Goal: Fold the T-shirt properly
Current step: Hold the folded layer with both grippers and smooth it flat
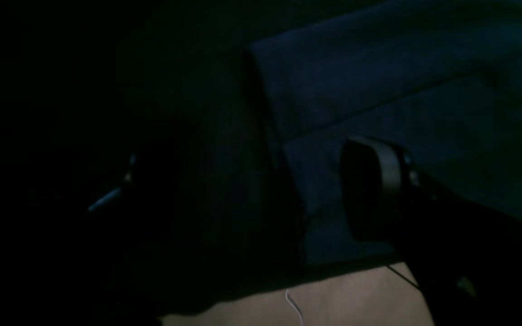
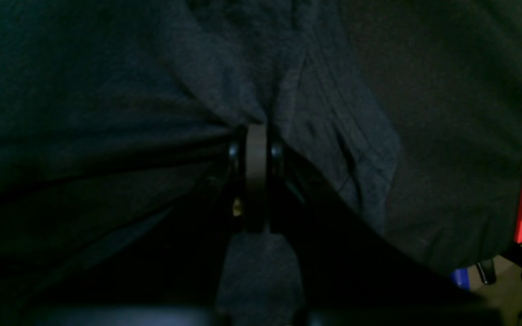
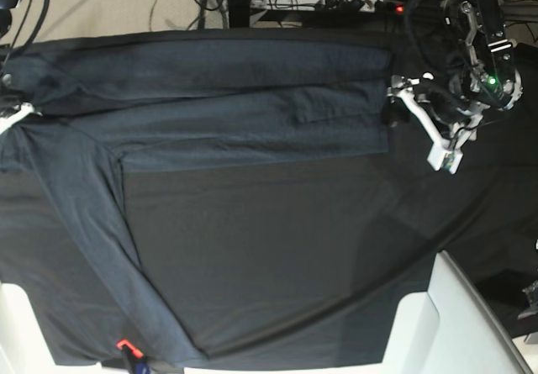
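1. a bench draped in black cloth fills the base view, with beige floor and cables beyond its far edge.
2. the t-shirt lies along the far part of the bench, folded into a long band, one portion trailing down the near left side.
3. the left tool sits at the band's right end, its jaws spread apart with nothing between them; one dark finger hangs over the folded hem.
4. the right tool is pinched shut on a bunch of t-shirt fabric, which drapes around it.
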